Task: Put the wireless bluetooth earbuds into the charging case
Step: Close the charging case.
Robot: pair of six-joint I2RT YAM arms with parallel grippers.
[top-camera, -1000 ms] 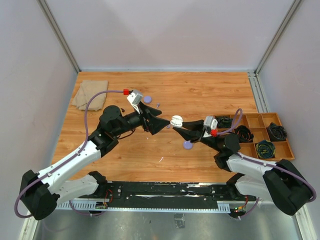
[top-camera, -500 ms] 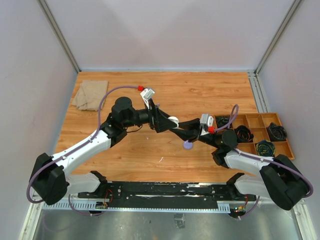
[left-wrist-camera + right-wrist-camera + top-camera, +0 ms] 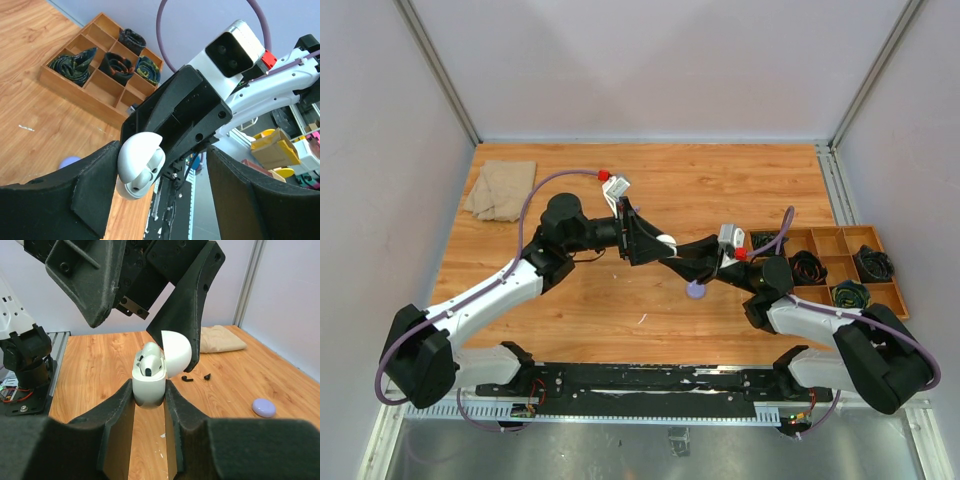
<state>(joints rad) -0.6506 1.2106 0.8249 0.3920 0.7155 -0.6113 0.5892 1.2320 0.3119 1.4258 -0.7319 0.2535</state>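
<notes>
Gripping a white case [image 3: 148, 385] upright with its lid open, the right gripper [image 3: 149, 388] is clamped on its base. The left gripper [image 3: 162, 150] straddles it, jaws wide apart, one finger against the lid. Beyond, two black earbuds [image 3: 187, 378] lie on the table [image 3: 100, 355]. What is inside the case is unclear.

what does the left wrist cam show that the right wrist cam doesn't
Only left wrist: the wooden tray holding dark coiled items, and the right arm's wrist camera. Only right wrist: the beige cloth and two black earbuds on the table. Both: the white charging case, lid open, gripped by the right gripper, with the left gripper open around it.
</notes>
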